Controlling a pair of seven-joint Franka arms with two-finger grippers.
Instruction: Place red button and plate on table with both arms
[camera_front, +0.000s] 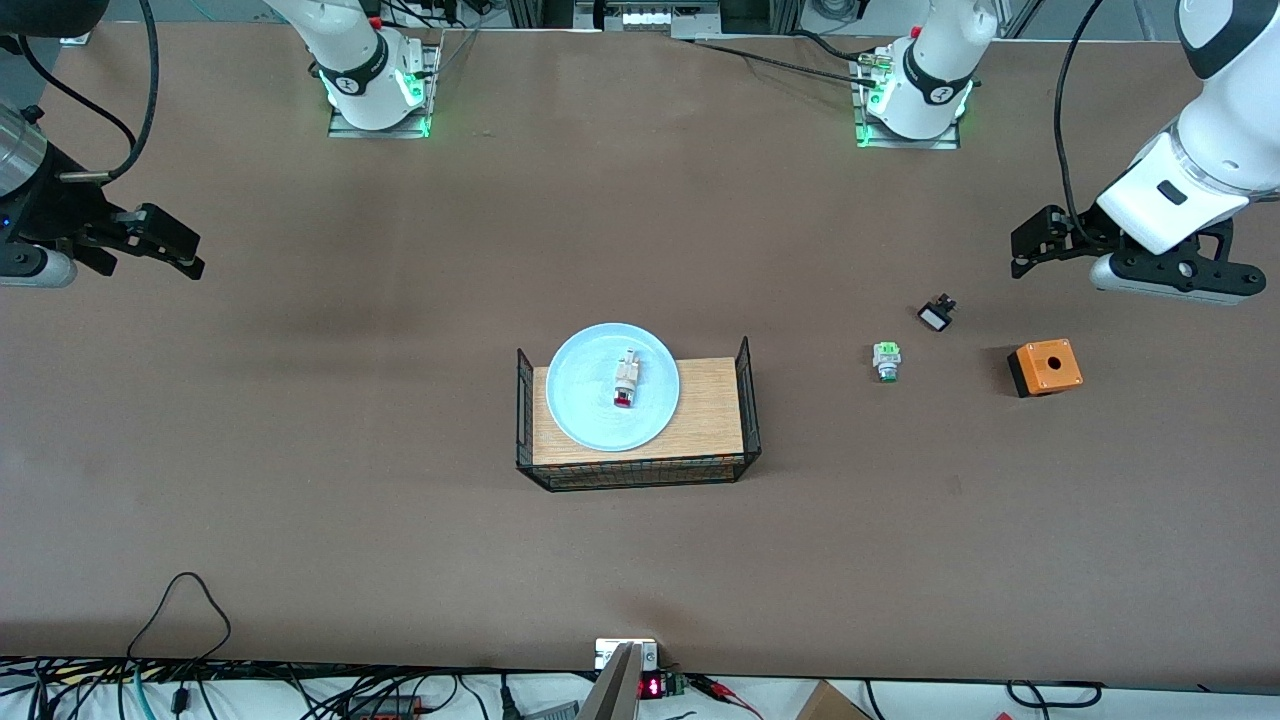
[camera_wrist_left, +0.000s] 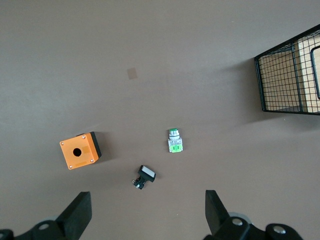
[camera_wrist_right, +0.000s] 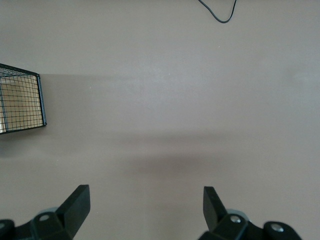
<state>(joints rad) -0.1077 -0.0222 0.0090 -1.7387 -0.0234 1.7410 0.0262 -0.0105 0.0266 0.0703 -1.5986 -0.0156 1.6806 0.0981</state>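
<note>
The red button (camera_front: 626, 378) lies on its side in the middle of the pale blue plate (camera_front: 590, 400). The plate rests on the wood-topped wire tray (camera_front: 712, 410) at the middle of the brown table (camera_front: 400, 540). My left gripper (camera_front: 1022, 252) is open and empty, up over the table at the left arm's end; in the left wrist view (camera_wrist_left: 146, 210) it hangs over bare table by the small switch. My right gripper (camera_front: 190, 252) is open and empty over the right arm's end, over bare table in the right wrist view (camera_wrist_right: 145, 205).
A green-capped button (camera_front: 886, 360), a small black-and-white switch (camera_front: 936, 315) and an orange box (camera_front: 1045, 367) lie toward the left arm's end; all three show in the left wrist view: button (camera_wrist_left: 174, 141), switch (camera_wrist_left: 144, 176), box (camera_wrist_left: 80, 150). A black cable (camera_front: 180, 610) loops on the table's near edge.
</note>
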